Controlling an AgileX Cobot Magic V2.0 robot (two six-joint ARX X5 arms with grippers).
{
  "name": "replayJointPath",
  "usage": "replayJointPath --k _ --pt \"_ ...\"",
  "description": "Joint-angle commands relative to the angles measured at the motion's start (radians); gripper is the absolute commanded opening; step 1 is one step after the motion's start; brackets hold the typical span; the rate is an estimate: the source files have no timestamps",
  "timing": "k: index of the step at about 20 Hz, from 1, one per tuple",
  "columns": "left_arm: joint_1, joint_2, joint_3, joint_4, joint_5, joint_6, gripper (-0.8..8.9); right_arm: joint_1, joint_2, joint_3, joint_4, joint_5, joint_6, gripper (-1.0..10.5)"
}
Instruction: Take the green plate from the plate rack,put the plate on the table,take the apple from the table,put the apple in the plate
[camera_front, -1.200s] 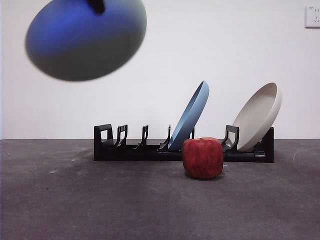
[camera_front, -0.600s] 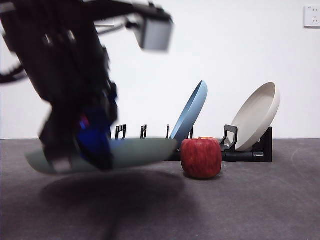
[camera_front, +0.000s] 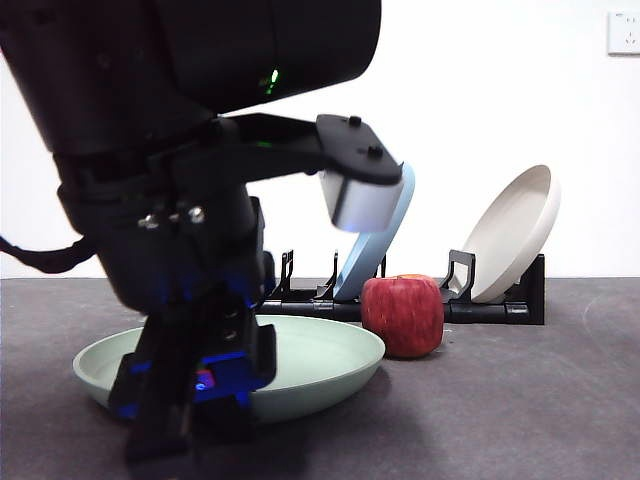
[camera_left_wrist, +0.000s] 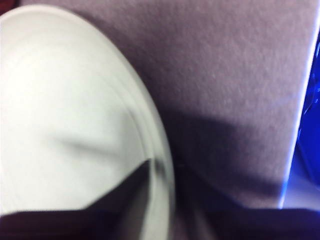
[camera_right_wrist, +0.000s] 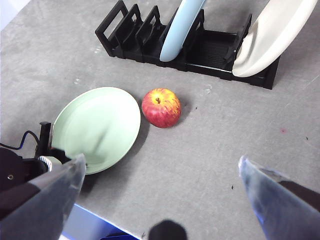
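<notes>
On the table (camera_front: 520, 400), the green plate (camera_front: 320, 365) now rests.

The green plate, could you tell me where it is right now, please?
In the right wrist view the green plate lies flat on the table, beside the apple and in front of the plate rack, with the left tool at its near rim.
</notes>
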Motion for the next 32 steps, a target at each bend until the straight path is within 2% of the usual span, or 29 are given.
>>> replayJointPath --k 1,4,10,13,16,20,24,27,32 --pt "-0.006 0.024 -0.021 -0.028 0.064 -0.026 3.22 0.003 0.005 0.002 0.001 -0.002 0.009 6.9" --pt "-0.006 -0.019 -0.017 -0.041 0.056 -0.035 3.22 0.003 0.013 0.002 0.001 -0.002 0.009 6.9" --pt "-0.006 -0.266 0.131 -0.207 0.031 -0.168 3.23 0.016 0.123 0.002 0.059 -0.003 0.01 6.9" --pt "-0.006 -0.397 0.247 -0.292 0.031 -0.273 3.23 0.079 0.235 0.002 0.16 -0.003 0.042 6.9" --pt "-0.006 -0.526 0.352 -0.359 0.031 -0.381 3.22 0.193 0.388 0.002 0.3 0.01 0.079 6.9" --pt "-0.006 -0.652 0.418 -0.42 0.031 -0.424 3.22 0.327 0.593 0.002 0.483 0.127 0.092 6.9" --pt "-0.006 -0.734 0.421 -0.477 0.031 -0.459 3.22 0.405 0.769 0.002 0.617 0.226 0.095 6.9" --pt "-0.006 -0.76 0.421 -0.51 0.031 -0.474 3.22 0.434 0.864 0.002 0.662 0.289 0.095 6.9" --pt "-0.006 -0.778 0.421 -0.523 0.031 -0.474 3.22 0.454 0.988 0.002 0.702 0.33 0.107 6.9"
